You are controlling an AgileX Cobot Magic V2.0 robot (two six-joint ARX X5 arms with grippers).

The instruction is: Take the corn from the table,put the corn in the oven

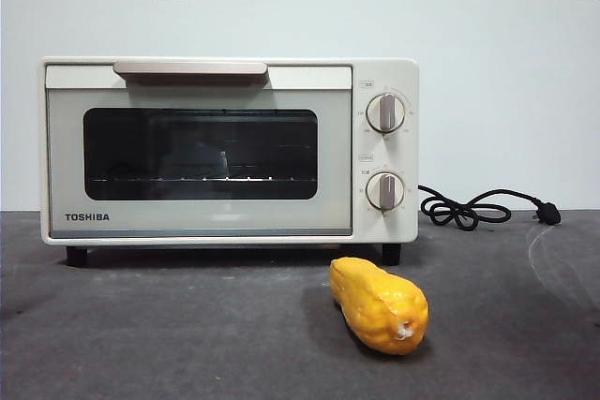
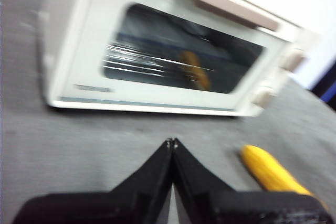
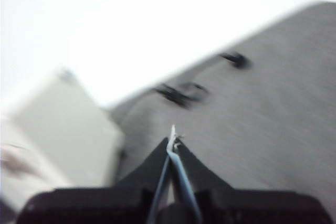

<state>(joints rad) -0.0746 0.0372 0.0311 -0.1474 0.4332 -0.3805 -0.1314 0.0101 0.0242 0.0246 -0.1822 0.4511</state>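
Front view: the corn [image 1: 380, 304] lies on the desk [image 1: 169, 334] just before the oven [image 1: 229, 150], below its knobs, door closed. Left wrist view: the left tool [image 2: 172, 142] hangs pinched together, empty, over the desk, corn beside it. Right wrist view: the right tool [image 3: 173, 139], also closed and empty, is near the power cord [image 3: 178, 93].

Oven [image 1: 229, 149] standing at the back of the table [image 1: 141, 334], corn [image 1: 379, 304] lying on the table in front of its right end, power cord [image 1: 478, 208] coiled right of the oven, wall behind.
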